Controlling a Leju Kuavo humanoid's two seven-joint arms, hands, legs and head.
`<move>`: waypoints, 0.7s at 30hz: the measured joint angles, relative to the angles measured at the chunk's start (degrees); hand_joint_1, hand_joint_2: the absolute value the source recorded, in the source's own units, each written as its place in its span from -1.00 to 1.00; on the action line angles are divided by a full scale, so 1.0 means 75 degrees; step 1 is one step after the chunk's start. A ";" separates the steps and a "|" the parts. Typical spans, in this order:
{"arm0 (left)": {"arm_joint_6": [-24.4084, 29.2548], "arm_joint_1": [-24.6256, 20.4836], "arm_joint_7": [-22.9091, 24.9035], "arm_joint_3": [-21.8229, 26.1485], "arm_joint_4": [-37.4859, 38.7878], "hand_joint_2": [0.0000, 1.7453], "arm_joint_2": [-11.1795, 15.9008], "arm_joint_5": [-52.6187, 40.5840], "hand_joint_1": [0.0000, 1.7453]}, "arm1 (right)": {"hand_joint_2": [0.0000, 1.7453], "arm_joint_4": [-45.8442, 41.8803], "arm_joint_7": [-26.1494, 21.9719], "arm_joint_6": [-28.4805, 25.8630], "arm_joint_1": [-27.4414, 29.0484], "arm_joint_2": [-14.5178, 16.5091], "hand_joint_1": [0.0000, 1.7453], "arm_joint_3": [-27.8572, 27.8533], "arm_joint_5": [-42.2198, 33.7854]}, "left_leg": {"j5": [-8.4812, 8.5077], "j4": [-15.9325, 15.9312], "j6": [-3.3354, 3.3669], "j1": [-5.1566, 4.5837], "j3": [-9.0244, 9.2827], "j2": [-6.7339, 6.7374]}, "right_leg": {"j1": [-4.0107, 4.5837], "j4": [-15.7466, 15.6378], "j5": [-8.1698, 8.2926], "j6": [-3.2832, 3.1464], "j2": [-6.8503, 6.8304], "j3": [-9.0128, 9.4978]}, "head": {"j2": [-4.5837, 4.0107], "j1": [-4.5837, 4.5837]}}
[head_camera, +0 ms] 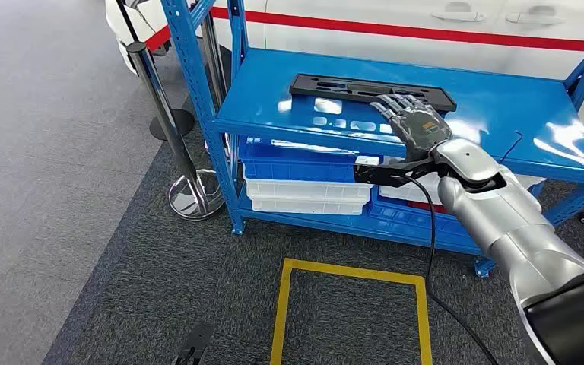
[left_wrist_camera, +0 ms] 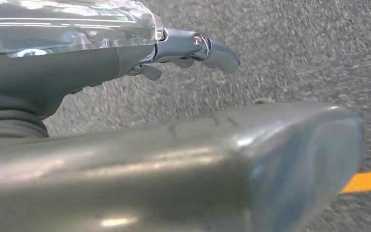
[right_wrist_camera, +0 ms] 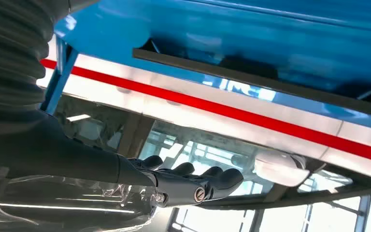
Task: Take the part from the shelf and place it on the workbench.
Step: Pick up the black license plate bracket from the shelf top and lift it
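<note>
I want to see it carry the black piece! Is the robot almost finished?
Not yet, it has only started. Done: the right robot hand has reached over the blue shelf. In hand: its spread fingers are above the black part, which lies flat on the shelf, not gripped. Left: grab it, lift it, and put it on the workbench.

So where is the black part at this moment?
In the head view, the black part lies flat on the blue shelf's top level, toward the back; the right hand reaches over its right portion.
</note>
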 joint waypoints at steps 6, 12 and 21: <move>-0.0206 0.0038 -0.0300 0.0411 0.0000 -1.00 -0.0028 0.0576 -1.00 | 1.00 0.0074 -0.0021 -0.0146 0.0335 -0.0069 -1.00 0.0019 -0.0077 | -0.0008 0.0016 0.0009 -0.0008 -0.0005 0.0000 | -0.0012 -0.0012 0.0005 0.0008 0.0003 0.0001 | 0.0000 0.0000; -0.0411 0.0199 -0.0541 0.0943 0.0000 -1.00 -0.0027 0.0972 -1.00 | 1.00 0.0112 -0.0109 -0.0019 0.0510 -0.0114 -1.00 0.0042 -0.0138 | -0.0104 -0.0129 0.0235 -0.0018 0.0064 -0.0010 | -0.0052 0.0153 0.0118 0.0161 -0.0005 -0.0046 | 0.0001 0.0002; -0.0407 0.0333 -0.0557 0.1164 0.0000 -1.00 -0.0036 0.0974 -1.00 | 1.00 0.0144 -0.0201 -0.0028 0.0739 -0.0251 -1.00 0.0087 -0.0214 | -0.0535 -0.0247 0.0177 0.0063 0.0812 -0.0128 | -0.0099 0.1268 0.0319 0.0214 0.0129 -0.1571 | -0.0001 0.0003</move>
